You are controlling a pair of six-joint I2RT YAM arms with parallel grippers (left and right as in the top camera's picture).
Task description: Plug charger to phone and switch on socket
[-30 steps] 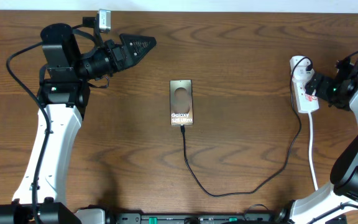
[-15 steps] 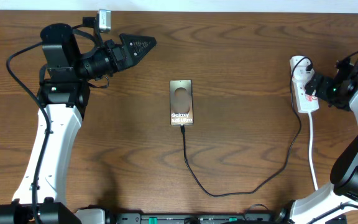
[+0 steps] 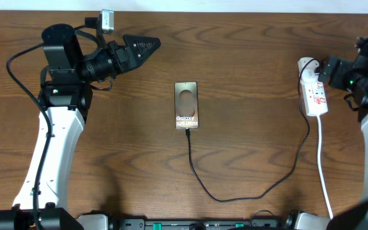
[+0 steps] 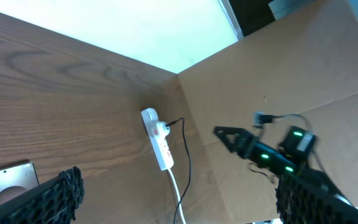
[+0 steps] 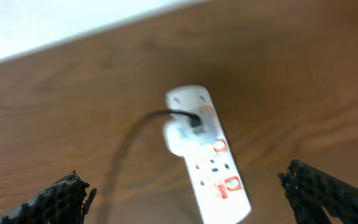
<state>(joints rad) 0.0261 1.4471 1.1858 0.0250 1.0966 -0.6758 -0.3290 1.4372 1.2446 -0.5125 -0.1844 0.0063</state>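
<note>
Brown wood table, pale wall along the far edge. Centre: phone lies flat, lettering up. The charger loops from the phone's near short edge, tip touching it, to the round plug on the socket at far right. The right tool is rising well above the socket's plug end, fingers spread wide, holding nothing. The left tool is well apart from the phone, fingers likewise wide.
</note>
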